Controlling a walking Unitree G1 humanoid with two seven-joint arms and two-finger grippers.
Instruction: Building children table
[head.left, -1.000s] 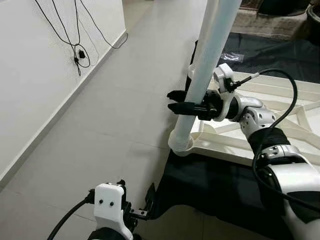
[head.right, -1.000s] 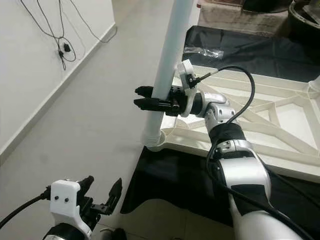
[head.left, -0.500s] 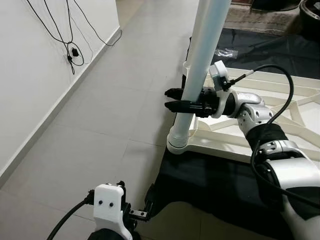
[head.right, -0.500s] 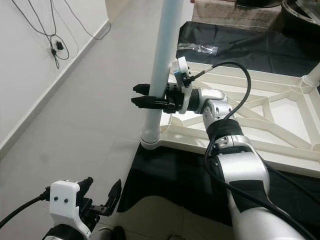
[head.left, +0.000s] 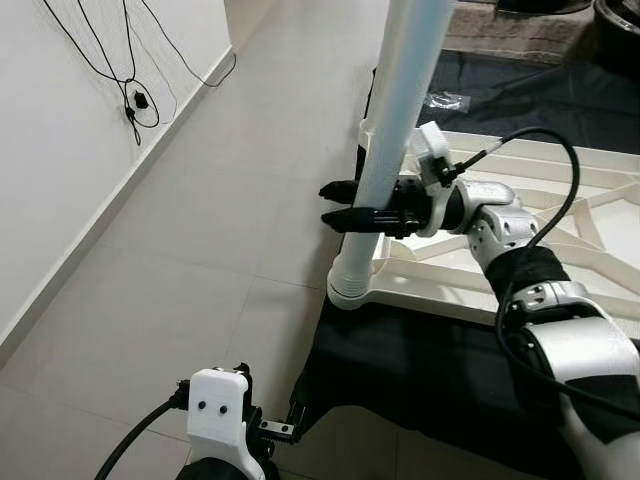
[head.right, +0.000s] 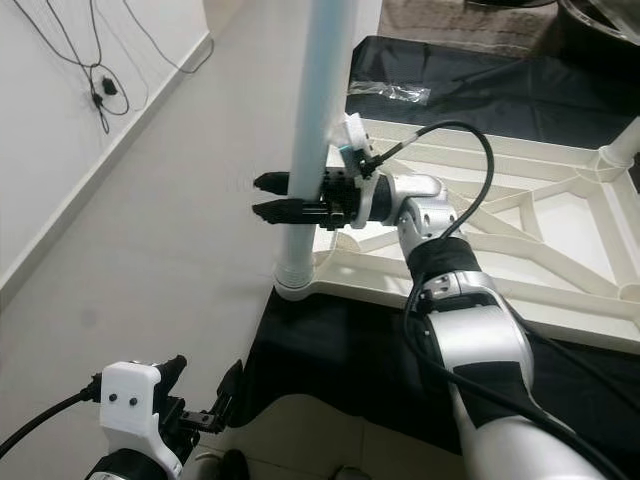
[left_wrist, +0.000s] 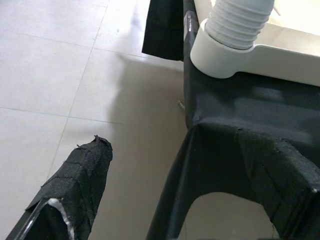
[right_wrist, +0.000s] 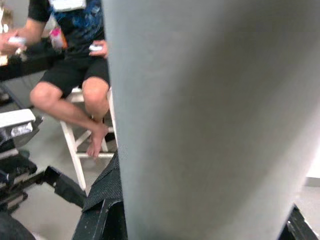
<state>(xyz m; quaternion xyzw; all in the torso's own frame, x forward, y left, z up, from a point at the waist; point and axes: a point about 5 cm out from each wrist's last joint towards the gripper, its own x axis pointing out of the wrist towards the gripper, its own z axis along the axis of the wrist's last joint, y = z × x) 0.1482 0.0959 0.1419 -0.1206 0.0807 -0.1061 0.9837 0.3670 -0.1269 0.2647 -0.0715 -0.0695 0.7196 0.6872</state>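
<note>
The right tool (head.left: 338, 204) is clamped on the leg (head.left: 398, 130), its two black fingers (head.right: 272, 196) passing either side of the white tube and poking out toward 9 o'clock. The leg stands nearly upright, leaning a touch toward 1 o'clock, so its long axis runs straight up out of the socket (head.left: 350, 290) at the near-left corner of the tabletop (head.right: 560, 230). That axis is what the coming move turns on: the threaded foot already sits in the socket collar, and any seating or twisting probably has to go along and around this line, with the tool gripping from the side, partway up the tube.

The leg is a plain, smooth white tube with a ribbed end at the bottom (left_wrist: 235, 25), where it meets the rounded corner collar. The tabletop lies upside down on a black cloth (head.left: 450, 370) spread over a table, its underside ribs showing as diagonal struts.

The left tool is the nearer one. The left tool (left_wrist: 165, 190) hangs low at 6 o'clock — fingers apart, holding nothing, pointed at the cloth edge and the socket beyond. A cable (head.left: 130, 60) dangles on the wall at 10 o'clock. In the right wrist view a seated person (right_wrist: 75, 75) is visible past the tube.
</note>
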